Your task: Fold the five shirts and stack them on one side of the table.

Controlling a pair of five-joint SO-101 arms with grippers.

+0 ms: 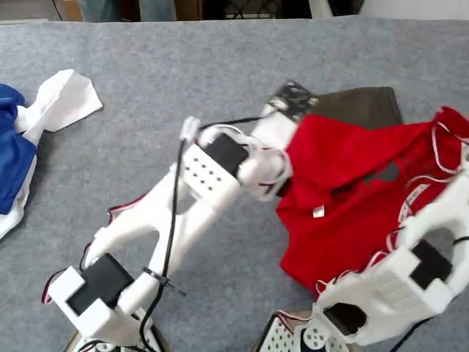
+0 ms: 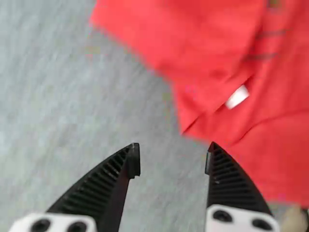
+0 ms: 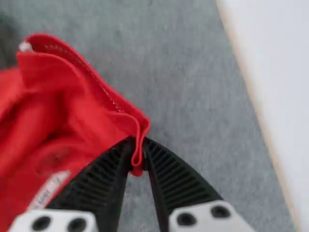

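A red shirt (image 1: 352, 198) lies crumpled on the right of the grey table, on top of a dark olive shirt (image 1: 363, 106). My right gripper (image 3: 137, 154) is shut on a folded hem of the red shirt (image 3: 53, 125) near the table's right edge. My left gripper (image 2: 171, 157) hangs open over bare grey cloth, just short of the red shirt's (image 2: 217, 58) left edge, where a small white label (image 2: 237, 96) shows. In the high view the left arm (image 1: 212, 172) stretches from the front left to that edge, and the right arm (image 1: 410, 279) rises along the right side.
A white shirt (image 1: 62, 99) and a blue shirt (image 1: 11, 147) lie bunched at the table's far left. Bare grey table (image 1: 146, 73) spreads between them and the arms. The table's right edge (image 3: 246, 96) runs close beside my right gripper.
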